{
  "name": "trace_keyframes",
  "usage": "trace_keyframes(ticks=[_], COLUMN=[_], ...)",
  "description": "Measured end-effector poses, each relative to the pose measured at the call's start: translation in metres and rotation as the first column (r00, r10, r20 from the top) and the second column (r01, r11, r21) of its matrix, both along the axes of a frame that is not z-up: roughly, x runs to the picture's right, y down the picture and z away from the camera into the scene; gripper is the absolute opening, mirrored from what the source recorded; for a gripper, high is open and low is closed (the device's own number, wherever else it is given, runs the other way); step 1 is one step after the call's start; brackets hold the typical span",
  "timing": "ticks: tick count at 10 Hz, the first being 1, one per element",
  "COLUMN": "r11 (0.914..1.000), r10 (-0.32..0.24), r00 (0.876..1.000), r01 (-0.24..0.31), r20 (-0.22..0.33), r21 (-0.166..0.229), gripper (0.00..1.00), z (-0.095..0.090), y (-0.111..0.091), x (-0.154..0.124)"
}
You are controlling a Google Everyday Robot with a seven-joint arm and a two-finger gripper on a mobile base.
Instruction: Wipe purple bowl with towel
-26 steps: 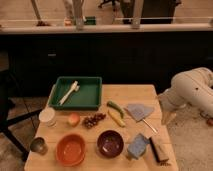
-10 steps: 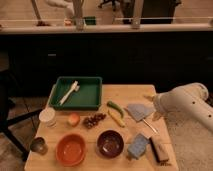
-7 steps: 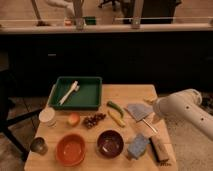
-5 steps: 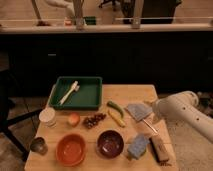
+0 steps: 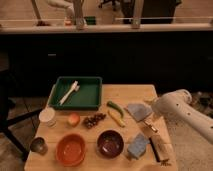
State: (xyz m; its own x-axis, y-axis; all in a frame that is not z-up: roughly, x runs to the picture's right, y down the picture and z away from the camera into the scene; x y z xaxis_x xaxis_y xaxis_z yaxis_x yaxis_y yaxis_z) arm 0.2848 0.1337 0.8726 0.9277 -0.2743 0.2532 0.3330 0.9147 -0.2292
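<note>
Wooden tabletop checked: towel lying flat behind and right of purple bowl, judged light, limp, prone to bunching, best pinched at a free corner; tool spread wide, empty, farther right of that bowl.

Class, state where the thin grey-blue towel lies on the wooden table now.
The thin grey-blue towel lies right of centre on the wooden table, between the yellow banana and the gripper at its right edge.
</note>
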Motion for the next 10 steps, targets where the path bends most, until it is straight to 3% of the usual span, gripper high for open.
trace_keyframes(ticks=[4,10], r11=[0.9997,0.9994], r10=[-0.003,-0.015], r00=[1.000,0.999], r01=[0.003,0.016], r20=[0.003,0.034], r21=[-0.023,-0.032], gripper=[0.80,0.80], z=[0.017,0.029], y=[0.007,0.000], x=[0.001,-0.015])
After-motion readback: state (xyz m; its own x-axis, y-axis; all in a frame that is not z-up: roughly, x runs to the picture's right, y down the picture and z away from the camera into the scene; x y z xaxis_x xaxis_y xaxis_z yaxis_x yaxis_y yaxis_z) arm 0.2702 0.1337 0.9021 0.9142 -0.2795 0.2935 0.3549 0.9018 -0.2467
